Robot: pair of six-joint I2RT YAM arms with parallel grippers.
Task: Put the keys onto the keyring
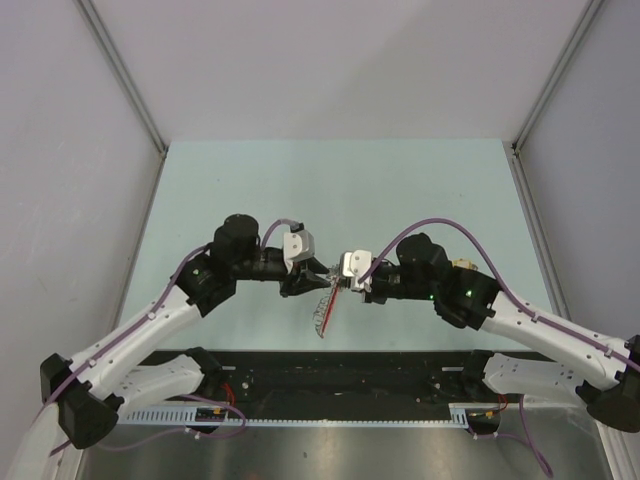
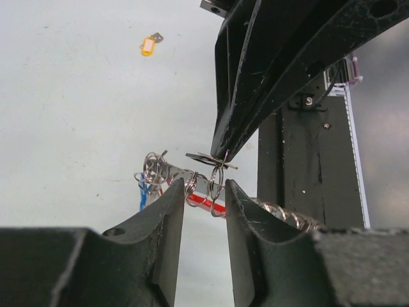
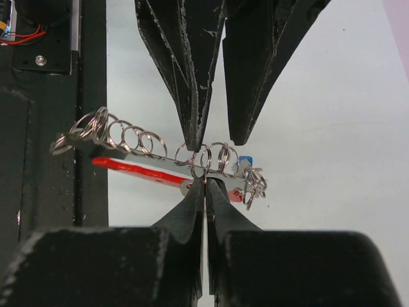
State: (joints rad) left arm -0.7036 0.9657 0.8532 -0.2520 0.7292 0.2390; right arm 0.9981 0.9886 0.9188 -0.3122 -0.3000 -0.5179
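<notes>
The keyring (image 3: pixel 211 167) is a grey strap with several metal rings and a long red strip along it, held in the air between both grippers. It hangs in the top view (image 1: pixel 325 310). My right gripper (image 3: pixel 205 182) is shut on one thin ring of the keyring. My left gripper (image 2: pixel 204 185) is open, its fingers (image 3: pixel 193 137) either side of the rings on the strap. A blue key (image 2: pixel 144 192) hangs at the strap's end. A yellow key (image 2: pixel 148 45) lies on the table, apart from both grippers.
The pale green table (image 1: pixel 330 190) stretches behind the grippers. A black base rail (image 1: pixel 340 370) runs along the near edge under the hanging strap. Grey walls stand on both sides.
</notes>
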